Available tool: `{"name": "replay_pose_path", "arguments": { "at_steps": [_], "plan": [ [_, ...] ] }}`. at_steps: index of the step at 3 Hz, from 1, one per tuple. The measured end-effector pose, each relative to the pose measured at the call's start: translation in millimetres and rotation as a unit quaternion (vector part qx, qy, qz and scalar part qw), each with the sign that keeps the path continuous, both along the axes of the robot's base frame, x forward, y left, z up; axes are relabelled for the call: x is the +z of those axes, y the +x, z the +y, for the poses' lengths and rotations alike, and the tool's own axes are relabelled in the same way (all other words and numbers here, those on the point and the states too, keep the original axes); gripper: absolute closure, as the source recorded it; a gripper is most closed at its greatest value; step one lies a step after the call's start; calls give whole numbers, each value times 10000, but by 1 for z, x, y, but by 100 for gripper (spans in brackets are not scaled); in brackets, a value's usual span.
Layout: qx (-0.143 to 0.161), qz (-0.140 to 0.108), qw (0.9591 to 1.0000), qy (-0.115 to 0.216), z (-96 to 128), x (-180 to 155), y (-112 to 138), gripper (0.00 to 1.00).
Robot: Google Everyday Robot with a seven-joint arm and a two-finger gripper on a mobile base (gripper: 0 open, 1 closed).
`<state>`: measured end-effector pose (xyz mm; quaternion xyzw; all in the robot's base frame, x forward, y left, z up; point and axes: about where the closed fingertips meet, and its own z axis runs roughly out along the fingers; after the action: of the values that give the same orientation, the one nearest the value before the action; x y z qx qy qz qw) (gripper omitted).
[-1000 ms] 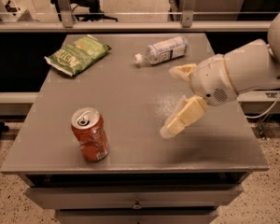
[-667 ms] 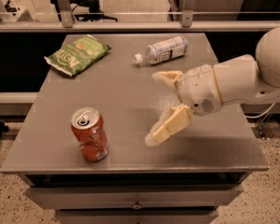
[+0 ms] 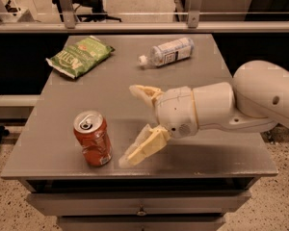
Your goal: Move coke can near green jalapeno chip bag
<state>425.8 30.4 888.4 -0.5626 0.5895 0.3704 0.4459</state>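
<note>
The coke can [image 3: 92, 138] stands upright near the front left of the grey table [image 3: 62, 95], red-orange with a silver top and pull tab. The green jalapeno chip bag [image 3: 79, 56] lies flat at the back left of the table, well away from the can. My gripper [image 3: 128, 125] comes in from the right, just right of the can and apart from it. It is open and empty, one cream finger [image 3: 143, 92] toward the back and the other [image 3: 142, 148] toward the front, its tip close to the can's base.
A clear plastic bottle [image 3: 167, 52] lies on its side at the back middle of the table. My white arm [image 3: 241, 105] spans the table's right side. A drawer front [image 3: 139, 203] runs below the front edge. A railing [image 3: 135, 18] stands behind the table.
My gripper and arm have moved left across the table toward the coke can, fingers still spread. The can, bag and bottle have not moved.
</note>
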Motion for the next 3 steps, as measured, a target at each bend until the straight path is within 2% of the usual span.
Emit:
{"name": "replay_pose_path", "arguments": {
  "at_steps": [3],
  "plan": [
    [-85,47,9993,358,50,-15,-2,0]
  ]
}}
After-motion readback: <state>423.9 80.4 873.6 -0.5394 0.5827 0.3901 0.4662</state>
